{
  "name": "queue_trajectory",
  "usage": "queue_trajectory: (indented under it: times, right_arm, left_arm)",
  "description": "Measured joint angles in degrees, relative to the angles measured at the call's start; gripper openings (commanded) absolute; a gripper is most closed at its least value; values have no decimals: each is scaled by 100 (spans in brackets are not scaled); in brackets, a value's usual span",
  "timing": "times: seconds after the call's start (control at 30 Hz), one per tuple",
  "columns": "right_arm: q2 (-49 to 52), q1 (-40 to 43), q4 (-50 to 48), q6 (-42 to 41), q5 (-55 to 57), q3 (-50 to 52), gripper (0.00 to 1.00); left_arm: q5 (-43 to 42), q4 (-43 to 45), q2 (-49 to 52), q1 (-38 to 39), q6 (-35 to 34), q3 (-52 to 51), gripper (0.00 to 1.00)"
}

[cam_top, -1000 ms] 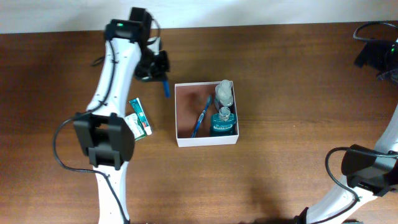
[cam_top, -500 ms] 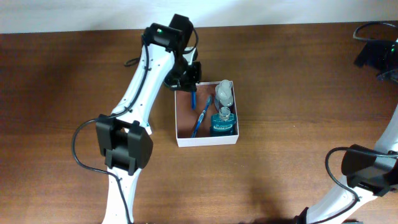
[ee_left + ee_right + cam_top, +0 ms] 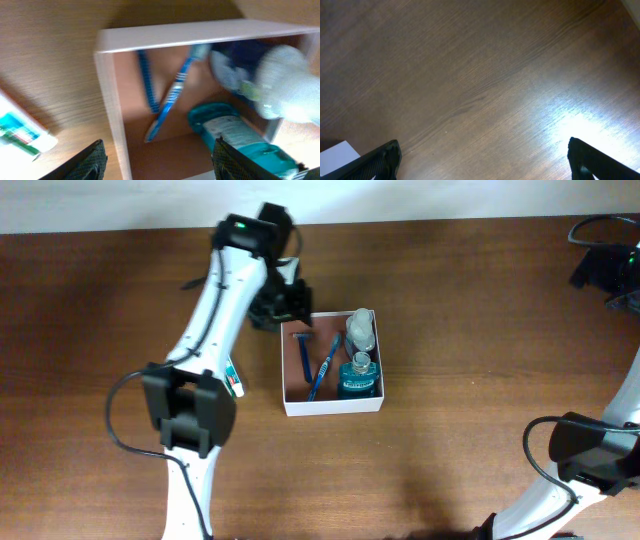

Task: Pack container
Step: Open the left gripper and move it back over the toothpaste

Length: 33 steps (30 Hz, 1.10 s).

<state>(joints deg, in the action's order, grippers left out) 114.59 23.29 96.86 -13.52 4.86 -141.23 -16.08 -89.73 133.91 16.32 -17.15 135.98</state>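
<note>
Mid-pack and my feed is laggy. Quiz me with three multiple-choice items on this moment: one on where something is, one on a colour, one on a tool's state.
1. Where is the toothpaste tube?
A) inside the container
B) on the table, left of the container
C) on the floor

2. What colour is the toothbrush in the container?
A) red
B) yellow
C) blue

3. What state is the left tool in?
A) open, holding nothing
B) shut on the toothbrush
C) shut on the toothpaste tube

Answers:
1 B: the left wrist view shows the tube lying on the wood outside the container's left wall.
2 C: its handle is blue against the reddish-brown floor.
3 A: its fingers stand wide apart at the bottom of the left wrist view, with nothing between them.
</note>
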Motion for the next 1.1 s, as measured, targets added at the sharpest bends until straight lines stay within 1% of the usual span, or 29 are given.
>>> queue_trajectory:
  times: [0.03, 0.07, 0.23, 0.27, 0.33, 0.4, 0.6, 1.1]
  right_arm:
    - [0, 0, 0, 4, 0, 0, 99]
    - [0, 0, 0, -4, 0, 0, 98]
    - [0, 0, 0, -2, 0, 0, 99]
    - [0, 0, 0, 2, 0, 0, 99]
    - [0, 0, 0, -2, 0, 0, 99]
    - [0, 0, 0, 2, 0, 0, 99]
    - [0, 0, 0, -4, 0, 0, 99]
    - [0, 0, 0, 0, 0, 0, 99]
  left_arm:
    - [0, -48, 0, -203, -4, 0, 63]
    - [0, -79, 0, -376, -7, 0, 63]
    - [15, -264, 0, -1266, 0, 0, 64]
    - [39, -319, 2, -1394, 0, 0, 68]
    - [144, -472, 2, -1652, -7, 0, 73]
    - [326, -627, 2, -1777, -15, 0, 75]
    - [686, -560, 2, -1871, -7, -173, 78]
    - [802, 1001, 7, -1858, -4, -1716, 79]
